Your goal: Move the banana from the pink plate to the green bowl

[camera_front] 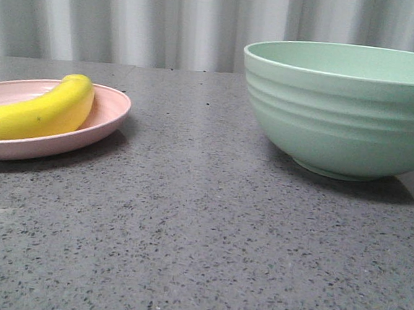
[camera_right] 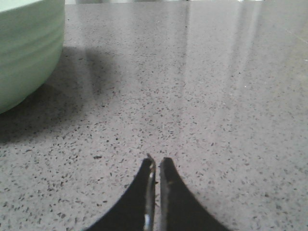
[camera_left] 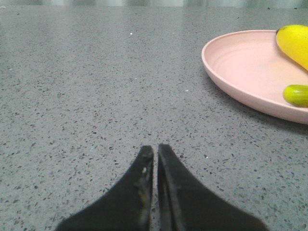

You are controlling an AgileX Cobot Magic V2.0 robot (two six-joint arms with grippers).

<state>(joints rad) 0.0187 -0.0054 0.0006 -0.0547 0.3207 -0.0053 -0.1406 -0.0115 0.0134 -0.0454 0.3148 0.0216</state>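
On the grey speckled table [camera_front: 208, 220], the banana [camera_front: 40, 110] lies in the pink plate [camera_front: 105, 121], well apart from the green bowl [camera_front: 345, 113], while the left gripper [camera_left: 155, 150] and right gripper [camera_right: 157, 162] rest low with fingers pressed together, holding nothing.

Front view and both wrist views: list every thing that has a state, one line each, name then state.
Glossy yellow curved banana: lying on its side on the plate, not gripped.
Shallow pale pink plate: flat on the table, holding the banana.
Deep ridged mint-green bowl: upright; inside hidden.
Left gripper: shut, holding nothing, beside the plate.
Right gripper: shut, holding nothing, apart from the bowl.
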